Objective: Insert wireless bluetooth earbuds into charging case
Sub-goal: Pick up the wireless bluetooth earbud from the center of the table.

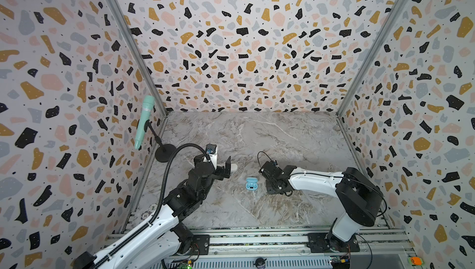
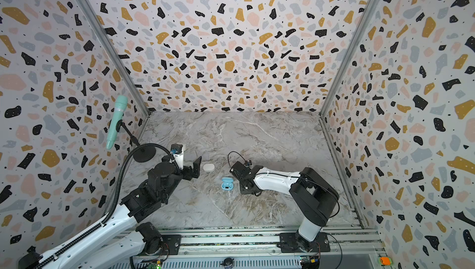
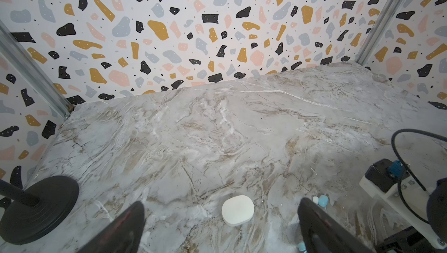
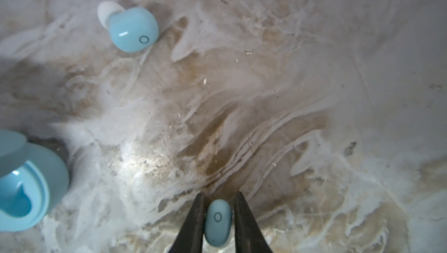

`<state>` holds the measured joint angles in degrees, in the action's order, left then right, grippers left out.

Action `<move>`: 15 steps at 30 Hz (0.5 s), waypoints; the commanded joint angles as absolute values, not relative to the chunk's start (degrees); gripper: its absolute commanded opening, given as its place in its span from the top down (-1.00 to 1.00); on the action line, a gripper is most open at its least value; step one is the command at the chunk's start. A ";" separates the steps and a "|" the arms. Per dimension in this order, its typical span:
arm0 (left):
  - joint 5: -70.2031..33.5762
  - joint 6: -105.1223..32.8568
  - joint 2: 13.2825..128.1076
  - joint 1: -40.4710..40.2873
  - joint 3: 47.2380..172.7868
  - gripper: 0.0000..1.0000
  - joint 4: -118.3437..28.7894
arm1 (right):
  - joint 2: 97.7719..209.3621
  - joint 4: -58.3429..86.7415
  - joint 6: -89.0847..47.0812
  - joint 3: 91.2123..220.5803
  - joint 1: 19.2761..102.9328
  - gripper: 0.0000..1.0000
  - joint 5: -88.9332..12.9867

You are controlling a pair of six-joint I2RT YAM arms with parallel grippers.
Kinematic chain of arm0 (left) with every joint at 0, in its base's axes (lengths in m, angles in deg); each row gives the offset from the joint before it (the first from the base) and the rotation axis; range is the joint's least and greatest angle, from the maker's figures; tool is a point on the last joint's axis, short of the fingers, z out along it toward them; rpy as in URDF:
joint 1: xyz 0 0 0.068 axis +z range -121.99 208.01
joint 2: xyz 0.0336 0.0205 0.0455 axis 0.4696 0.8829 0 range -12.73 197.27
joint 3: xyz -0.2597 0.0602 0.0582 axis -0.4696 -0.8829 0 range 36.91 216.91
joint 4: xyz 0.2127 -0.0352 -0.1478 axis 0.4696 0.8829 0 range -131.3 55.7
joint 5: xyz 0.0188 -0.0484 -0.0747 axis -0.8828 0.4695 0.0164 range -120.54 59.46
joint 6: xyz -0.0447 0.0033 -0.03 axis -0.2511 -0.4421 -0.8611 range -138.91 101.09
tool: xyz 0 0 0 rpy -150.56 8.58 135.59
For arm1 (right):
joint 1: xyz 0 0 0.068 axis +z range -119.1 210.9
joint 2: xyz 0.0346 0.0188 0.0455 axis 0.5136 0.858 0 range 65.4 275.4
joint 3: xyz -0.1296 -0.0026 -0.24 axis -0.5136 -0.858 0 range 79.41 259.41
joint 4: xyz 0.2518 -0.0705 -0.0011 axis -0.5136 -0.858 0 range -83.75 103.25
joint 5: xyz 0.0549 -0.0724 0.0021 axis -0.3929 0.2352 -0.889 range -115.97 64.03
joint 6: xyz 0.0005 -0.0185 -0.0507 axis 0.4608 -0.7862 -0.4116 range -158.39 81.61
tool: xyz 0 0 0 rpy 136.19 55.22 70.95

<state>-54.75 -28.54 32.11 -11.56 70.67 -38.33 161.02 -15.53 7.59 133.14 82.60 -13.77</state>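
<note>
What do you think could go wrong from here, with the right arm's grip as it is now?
1. The right gripper pinches the rounded light blue earbud between thin fingertips; it may twist or slip out.
2. The open blue case lies unheld, the left gripper open over by the white case, so pressing the bud in might shove it.

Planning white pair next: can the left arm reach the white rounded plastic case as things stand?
Likely yes. The left gripper is open, and the white rounded plastic case lies just ahead of its fingers on the bare marble tabletop, with nothing between them.
</note>
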 commanded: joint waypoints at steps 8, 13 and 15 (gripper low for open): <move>-54.05 -27.71 32.22 -11.37 70.77 -1.00 -39.34 | 159.18 -17.27 7.43 133.57 82.41 0.59 -13.11; -54.06 -27.72 32.18 -11.37 70.75 -0.99 -39.36 | 158.31 -17.59 7.21 134.40 82.38 0.63 -13.18; -54.13 -27.70 32.26 -11.37 70.74 -1.00 -39.44 | 157.47 -17.58 6.87 134.61 82.54 0.66 -13.06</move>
